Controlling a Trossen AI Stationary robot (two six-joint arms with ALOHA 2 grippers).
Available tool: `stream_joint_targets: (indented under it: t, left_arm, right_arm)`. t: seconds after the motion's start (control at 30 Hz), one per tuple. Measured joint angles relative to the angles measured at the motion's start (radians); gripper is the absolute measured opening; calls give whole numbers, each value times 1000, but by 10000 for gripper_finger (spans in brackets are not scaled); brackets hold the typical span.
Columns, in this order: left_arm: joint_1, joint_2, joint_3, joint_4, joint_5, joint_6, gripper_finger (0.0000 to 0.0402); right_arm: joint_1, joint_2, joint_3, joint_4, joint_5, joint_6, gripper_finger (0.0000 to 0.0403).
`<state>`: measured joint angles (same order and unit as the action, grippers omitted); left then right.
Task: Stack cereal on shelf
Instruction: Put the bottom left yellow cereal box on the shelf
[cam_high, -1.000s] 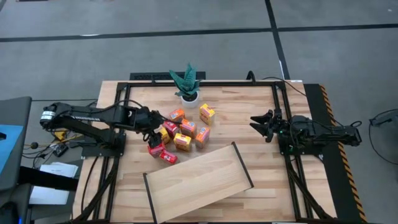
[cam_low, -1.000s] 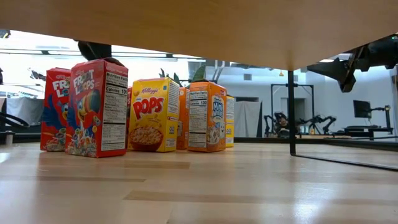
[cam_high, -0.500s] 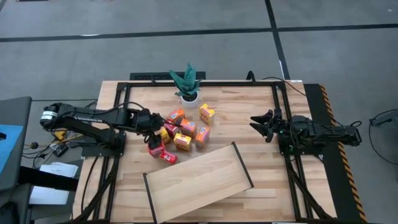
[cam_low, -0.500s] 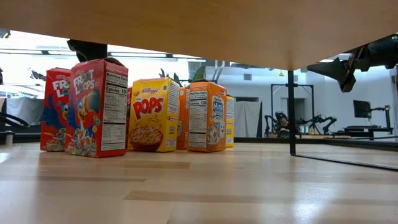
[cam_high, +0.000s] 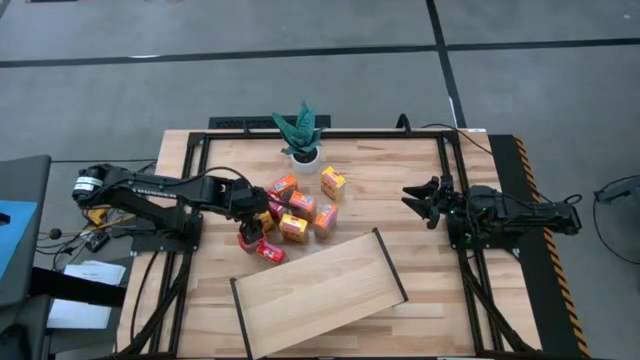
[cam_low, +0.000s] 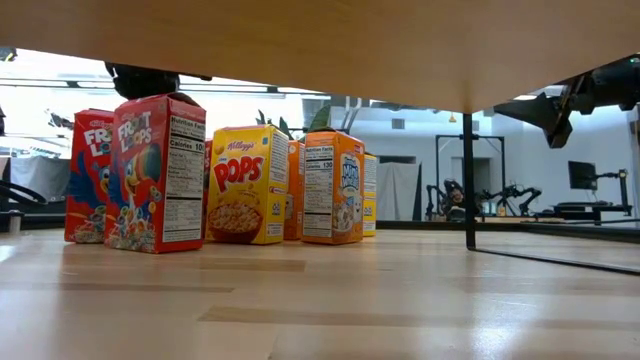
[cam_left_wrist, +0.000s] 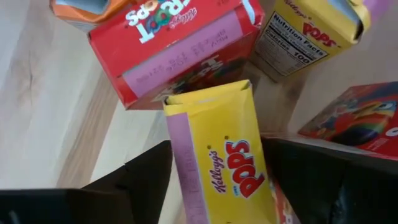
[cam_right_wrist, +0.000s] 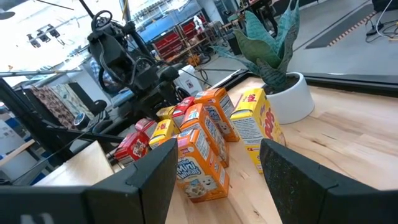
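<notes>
High view, from the left: the left pincer (cam_high: 256, 216) sits over the cluster of cereal (cam_high: 296, 213) boxes at mid-surface (cam_high: 400, 170), its fingers (cam_left_wrist: 146, 177) spread either side of a yellow Pops box (cam_left_wrist: 217, 162); a firm pinch cannot be told. The shelf (cam_high: 320, 293) stands on its black legs just beside the cluster. Far right, the right pincer (cam_high: 412, 200) hangs spread, empty.

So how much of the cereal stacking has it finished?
None yet: the shelf is bare. The left gripper is closing around a yellow box in the cluster of boxes. The right gripper waits open. Every box remains to stack.
</notes>
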<state>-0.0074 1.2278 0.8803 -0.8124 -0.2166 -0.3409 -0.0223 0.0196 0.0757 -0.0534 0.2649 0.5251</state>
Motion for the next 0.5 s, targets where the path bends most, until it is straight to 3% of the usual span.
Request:
stream_joint_targets:
  t: [0.5]
  left_arm:
    - [0,0,0,0,29,-69,162]
  right_arm:
    - [0,0,0,-1,0,-2,255]
